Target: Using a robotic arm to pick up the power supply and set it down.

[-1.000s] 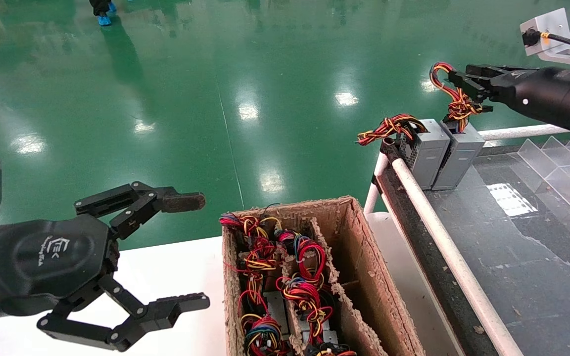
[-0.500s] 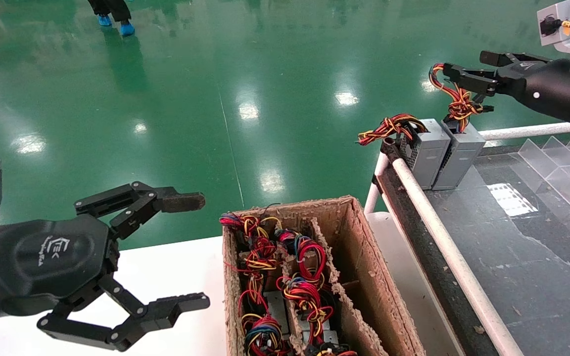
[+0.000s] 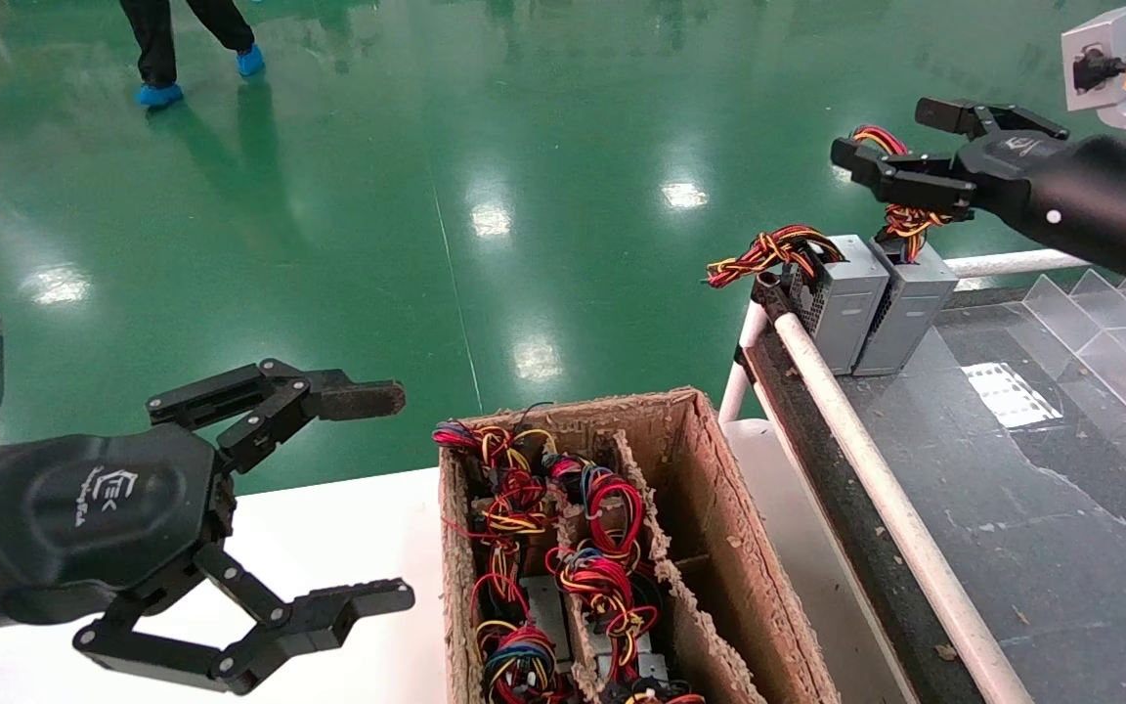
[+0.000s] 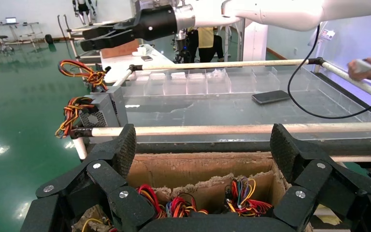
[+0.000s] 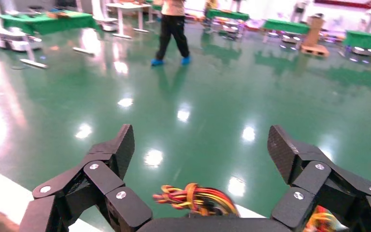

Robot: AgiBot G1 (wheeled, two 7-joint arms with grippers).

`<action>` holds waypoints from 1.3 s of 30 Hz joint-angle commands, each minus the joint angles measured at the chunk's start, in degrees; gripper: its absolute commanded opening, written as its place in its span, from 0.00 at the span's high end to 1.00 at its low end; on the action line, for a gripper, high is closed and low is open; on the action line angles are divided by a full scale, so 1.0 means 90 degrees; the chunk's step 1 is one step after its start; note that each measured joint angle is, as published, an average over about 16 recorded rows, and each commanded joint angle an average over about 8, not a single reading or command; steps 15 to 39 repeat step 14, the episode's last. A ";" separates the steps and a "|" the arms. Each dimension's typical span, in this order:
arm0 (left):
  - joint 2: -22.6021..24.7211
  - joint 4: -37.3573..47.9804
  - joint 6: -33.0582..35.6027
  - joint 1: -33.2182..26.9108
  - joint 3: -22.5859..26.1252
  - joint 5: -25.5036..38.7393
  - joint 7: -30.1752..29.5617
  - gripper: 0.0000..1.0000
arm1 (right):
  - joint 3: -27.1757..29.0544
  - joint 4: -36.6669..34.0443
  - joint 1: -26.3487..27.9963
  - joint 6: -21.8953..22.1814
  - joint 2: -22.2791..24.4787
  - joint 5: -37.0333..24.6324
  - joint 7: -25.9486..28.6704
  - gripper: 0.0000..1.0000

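The power supply (image 3: 907,303) is a small grey box standing on end at the far corner of the black belt table, its red, yellow and orange wire loop (image 3: 900,217) sticking up. My right gripper (image 3: 886,132) hovers open just above that loop, with nothing between its fingers. The right wrist view shows the open right gripper (image 5: 203,145) over green floor, with a blurred wire bundle (image 5: 195,198) below the jaws. The left gripper (image 3: 392,494) stays parked and open at the lower left, beside the cardboard box. The left wrist view shows the wire loop (image 4: 83,73) under the right gripper (image 4: 84,39).
A like grey box (image 3: 842,298) with wires jutting sideways stands against the power supply. The brown cardboard box (image 3: 719,508) holds several wired units. A white rail (image 3: 876,469) edges the black table, and clear dividers (image 3: 1110,332) stand at the right. A person (image 3: 172,49) walks on the green floor.
The right gripper was shut on the wire loop, then opened and let it go, lifting slightly. The loop still stands about as high. A person has walked further into view.
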 commanded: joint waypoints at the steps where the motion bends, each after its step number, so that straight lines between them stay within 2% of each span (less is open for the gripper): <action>1: 0.0000 0.0000 0.0000 0.0000 0.0000 0.0000 0.0000 0.00 | 0.0042 0.0268 -0.0163 -0.0123 0.0082 0.0094 0.0064 0.00; 11: 0.0000 0.0000 0.0000 0.0000 0.0000 0.0000 0.0000 0.00 | 0.0255 0.1618 -0.0983 -0.0744 0.0493 0.0569 0.0389 0.00; 14: 0.0000 0.0000 0.0000 0.0000 0.0000 0.0000 0.0000 0.00 | 0.0286 0.1817 -0.1104 -0.0836 0.0554 0.0639 0.0437 0.00; 39: 0.0000 0.0000 0.0000 0.0000 0.0000 0.0000 0.0000 0.00 | 0.0286 0.1817 -0.1104 -0.0836 0.0554 0.0639 0.0437 0.00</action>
